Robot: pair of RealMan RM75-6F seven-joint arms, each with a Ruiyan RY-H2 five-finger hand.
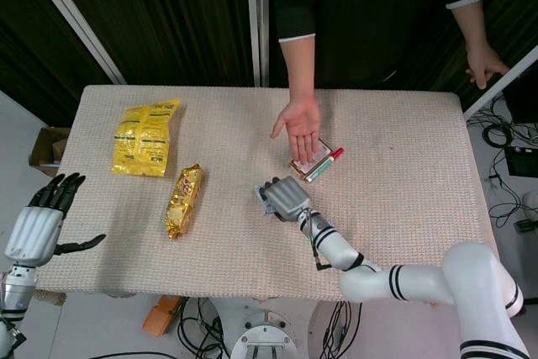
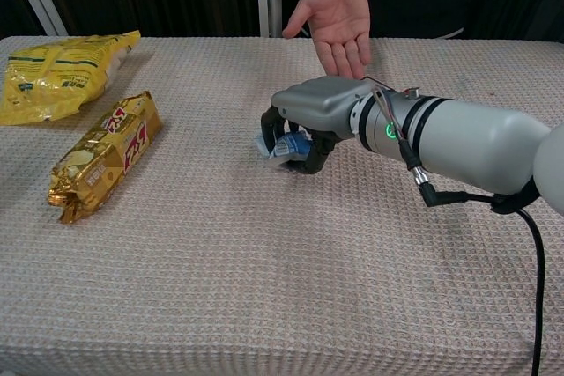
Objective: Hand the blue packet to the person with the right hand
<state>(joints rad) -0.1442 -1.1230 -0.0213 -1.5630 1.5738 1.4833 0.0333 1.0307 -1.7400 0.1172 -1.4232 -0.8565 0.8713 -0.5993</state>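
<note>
The blue packet (image 2: 284,145) lies on the woven table mat, almost covered by my right hand (image 2: 308,121), whose fingers curl down around it and grip it against the table. From the head view only a sliver of the blue packet (image 1: 261,199) shows at the left edge of my right hand (image 1: 284,197). The person's open palm (image 1: 300,127) waits face up just beyond it, also seen as the person's palm (image 2: 337,12) in the chest view. My left hand (image 1: 38,220) hangs open off the table's left edge, holding nothing.
A gold snack bar (image 1: 185,200) and a yellow bag (image 1: 144,138) lie on the left half of the table. A small pink box with a red pen (image 1: 316,160) sits just under the person's hand, close behind my right hand.
</note>
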